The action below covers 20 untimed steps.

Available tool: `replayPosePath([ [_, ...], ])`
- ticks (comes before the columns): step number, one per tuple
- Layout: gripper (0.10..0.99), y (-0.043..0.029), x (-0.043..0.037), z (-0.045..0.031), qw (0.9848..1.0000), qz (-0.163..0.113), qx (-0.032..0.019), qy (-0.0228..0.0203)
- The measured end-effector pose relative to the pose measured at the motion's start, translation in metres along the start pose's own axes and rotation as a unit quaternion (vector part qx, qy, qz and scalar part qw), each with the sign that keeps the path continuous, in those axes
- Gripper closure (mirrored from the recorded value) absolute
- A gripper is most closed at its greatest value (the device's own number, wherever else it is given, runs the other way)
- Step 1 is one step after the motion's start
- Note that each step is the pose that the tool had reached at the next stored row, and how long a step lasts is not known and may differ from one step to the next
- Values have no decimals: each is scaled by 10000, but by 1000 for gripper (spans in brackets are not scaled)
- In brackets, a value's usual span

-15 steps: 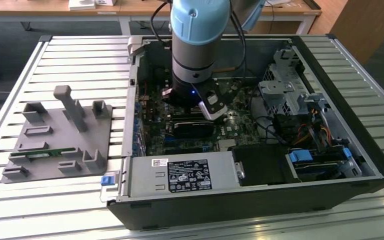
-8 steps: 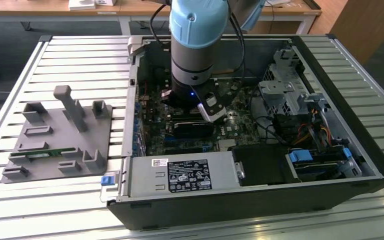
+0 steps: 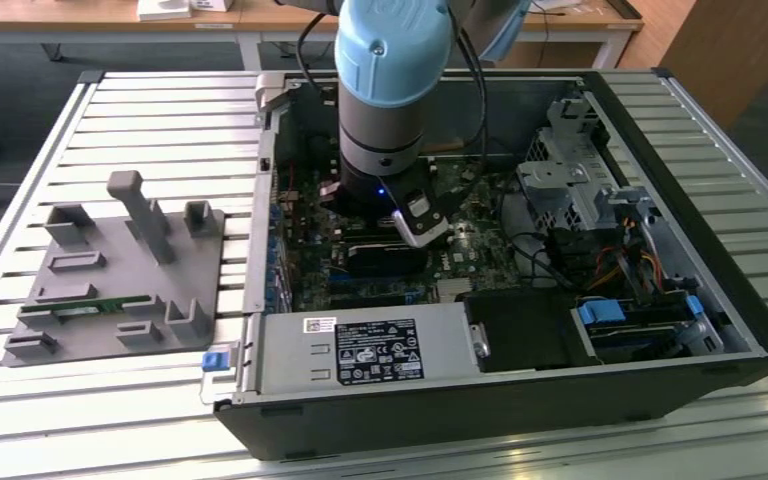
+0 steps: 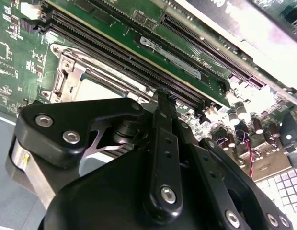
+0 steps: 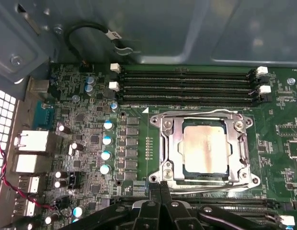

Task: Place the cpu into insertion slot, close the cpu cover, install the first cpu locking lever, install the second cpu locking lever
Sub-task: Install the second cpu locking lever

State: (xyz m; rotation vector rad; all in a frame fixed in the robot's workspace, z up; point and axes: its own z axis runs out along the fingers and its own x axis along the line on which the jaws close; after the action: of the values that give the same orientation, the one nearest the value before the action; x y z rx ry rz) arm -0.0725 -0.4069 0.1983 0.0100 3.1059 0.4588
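Note:
The cpu [image 5: 206, 146] lies flat in the insertion slot [image 5: 187, 167], its silvery top showing through the window of the cpu cover [image 5: 168, 139], which is down over it. Thin wire levers [image 5: 201, 113] lie along the frame's edges; whether they are hooked I cannot tell. My gripper [image 5: 160, 184] hangs just beside one edge of the socket frame, fingers together and nothing between them. In the second wrist view the gripper [image 4: 163, 93] points at the socket's edge, with the cpu [image 4: 98, 88] just beyond. In the exterior view the gripper [image 3: 427, 238] is low inside the open computer case [image 3: 704, 300].
Long black memory slots [image 5: 187, 86] run beside the socket. Capacitors [image 5: 107, 140] and rear ports [image 5: 33, 143] stand on its other side. In the exterior view a grey fixture [image 3: 117, 270] sits at the left, a power supply [image 3: 364, 350] at the case's front and a drive cage [image 3: 571, 190] at the right.

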Motion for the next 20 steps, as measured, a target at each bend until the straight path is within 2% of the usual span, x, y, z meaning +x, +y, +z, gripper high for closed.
replayPosePath([
  [16, 980, -28, 2, 85, 9998, -1, -197, 0],
  [20, 980, -33, 21, 100, 9998, 0, -212, 0],
])
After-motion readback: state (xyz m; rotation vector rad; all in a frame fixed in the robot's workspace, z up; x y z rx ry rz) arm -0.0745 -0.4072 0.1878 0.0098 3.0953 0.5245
